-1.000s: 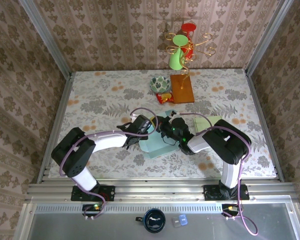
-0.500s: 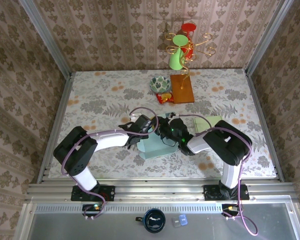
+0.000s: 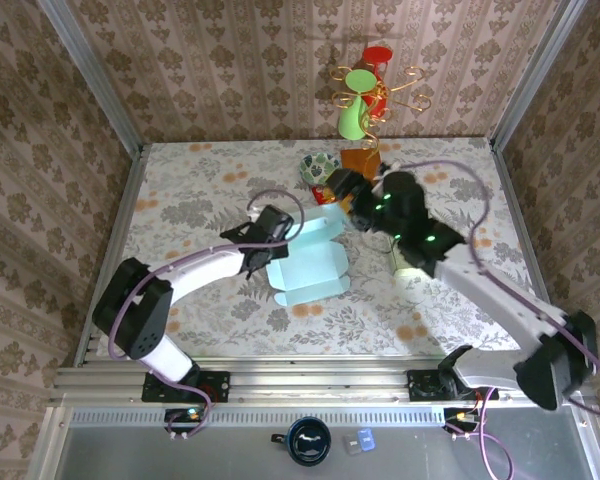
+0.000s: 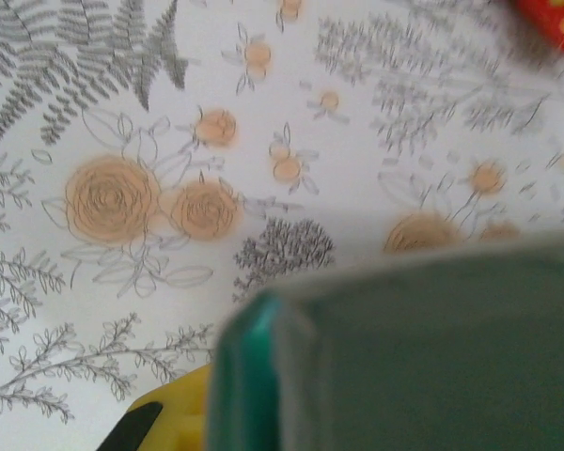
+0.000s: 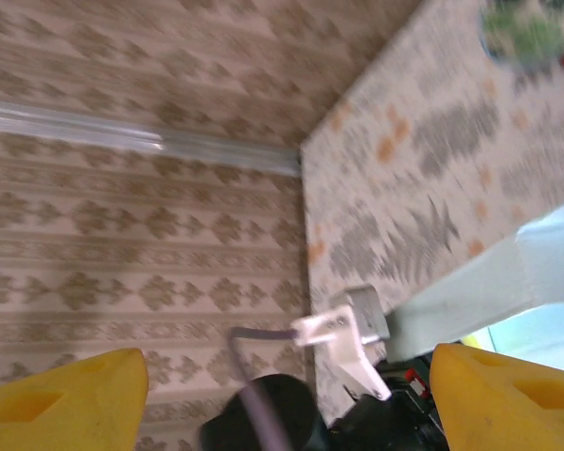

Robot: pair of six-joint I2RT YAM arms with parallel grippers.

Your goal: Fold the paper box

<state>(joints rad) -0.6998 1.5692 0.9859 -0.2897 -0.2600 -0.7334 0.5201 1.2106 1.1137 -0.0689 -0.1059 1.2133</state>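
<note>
Quick rundown of my setup. The counter has a pale floral cloth on it, grey ferns and orange roses everywhere. It's boxed in by wallpapered walls in a brown damask print on the left, far and right sides, with aluminium rails running up the corners. At the far middle there's a green patterned bowl, a brown wooden board and a gold wire stand with a green cone and something red on it. A dark mug sits on the metal ledge at the near edge, in front of my bases.

The light teal paper box is around the middle of the counter, a bit to the near side, half unfolded with its flaps out. My left gripper is clenched on its far left edge. My right gripper is lifted up over the bowl and board, jaws spread wide with nothing between them.

Stuff I can't really make out:
- My left wrist view is mostly floral cloth, with a blurry teal wall of box at the lower right and one yellow fingertip poking in at the bottom.
- There's a red blur cut off in that view's corner.
- My right arm covers the near part of the board.
- A pale green thing sits half under that arm, and I can't tell what it is.
</note>
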